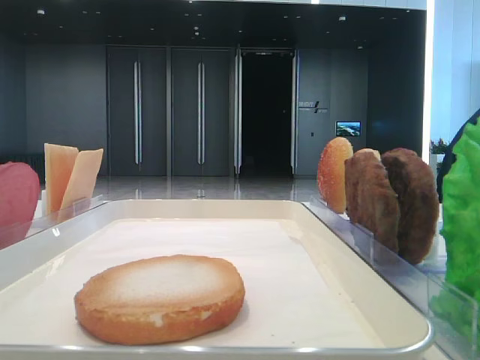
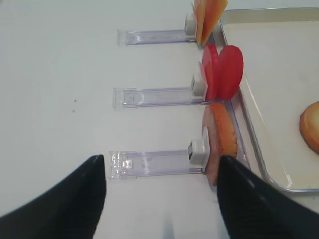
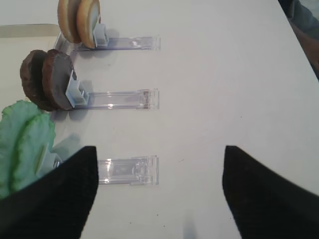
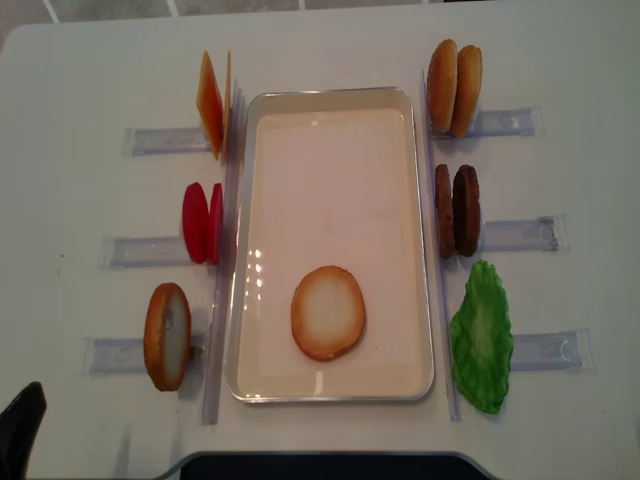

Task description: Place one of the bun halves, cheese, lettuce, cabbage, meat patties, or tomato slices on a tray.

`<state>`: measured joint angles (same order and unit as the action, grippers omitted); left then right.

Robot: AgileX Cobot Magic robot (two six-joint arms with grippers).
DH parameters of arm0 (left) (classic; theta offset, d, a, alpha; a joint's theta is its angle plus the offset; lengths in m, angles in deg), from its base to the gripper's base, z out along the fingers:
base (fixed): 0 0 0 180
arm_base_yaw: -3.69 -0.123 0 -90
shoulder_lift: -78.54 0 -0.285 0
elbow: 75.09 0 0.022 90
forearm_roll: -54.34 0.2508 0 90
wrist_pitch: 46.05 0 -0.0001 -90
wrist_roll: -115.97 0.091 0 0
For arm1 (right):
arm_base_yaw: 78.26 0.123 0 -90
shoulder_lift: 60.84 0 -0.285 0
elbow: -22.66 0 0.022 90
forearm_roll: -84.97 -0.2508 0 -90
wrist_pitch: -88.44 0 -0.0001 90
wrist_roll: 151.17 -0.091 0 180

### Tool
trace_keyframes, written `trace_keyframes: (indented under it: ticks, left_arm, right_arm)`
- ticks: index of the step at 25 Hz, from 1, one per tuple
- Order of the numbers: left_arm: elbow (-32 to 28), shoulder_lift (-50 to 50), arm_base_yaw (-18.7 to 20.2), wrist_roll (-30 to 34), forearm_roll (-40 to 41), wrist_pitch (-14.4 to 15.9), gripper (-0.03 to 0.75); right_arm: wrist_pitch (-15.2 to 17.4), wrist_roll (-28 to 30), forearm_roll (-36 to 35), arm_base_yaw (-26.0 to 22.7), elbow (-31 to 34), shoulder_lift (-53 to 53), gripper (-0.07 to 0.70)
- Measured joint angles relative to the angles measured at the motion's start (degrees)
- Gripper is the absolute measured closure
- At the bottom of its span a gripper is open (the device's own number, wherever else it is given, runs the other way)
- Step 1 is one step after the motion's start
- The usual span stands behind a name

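A pale-faced bun half lies flat on the cream tray, near its front end. Another bun half stands in the near left rack, and two more stand at the far right. Cheese and tomato slices stand left of the tray. Meat patties and lettuce stand to its right. Cabbage is out of view. My left gripper hangs open over the table, left of the near left rack. Open too, my right gripper is right of the lettuce and holds nothing.
Clear plastic racks stick out sideways from both long sides of the tray and hold the food upright. One rack lies just ahead of my right gripper's left finger. Bare white table spreads around the racks.
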<state>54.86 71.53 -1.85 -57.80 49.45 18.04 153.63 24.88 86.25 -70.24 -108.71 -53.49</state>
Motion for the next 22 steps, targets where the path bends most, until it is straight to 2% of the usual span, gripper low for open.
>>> trace_keyframes:
  ticks: [7, 22]
  left_arm:
    - [0.00, 0.08, 2.56, -0.39, 0.26, -0.15, 0.181]
    - [0.00, 0.08, 2.56, -0.90, 0.69, -0.21, 0.181]
  right_arm:
    - [0.00, 0.00, 0.00, 0.00, 0.00, 0.00, 0.107]
    - [0.00, 0.00, 0.00, 0.00, 0.00, 0.00, 0.107]
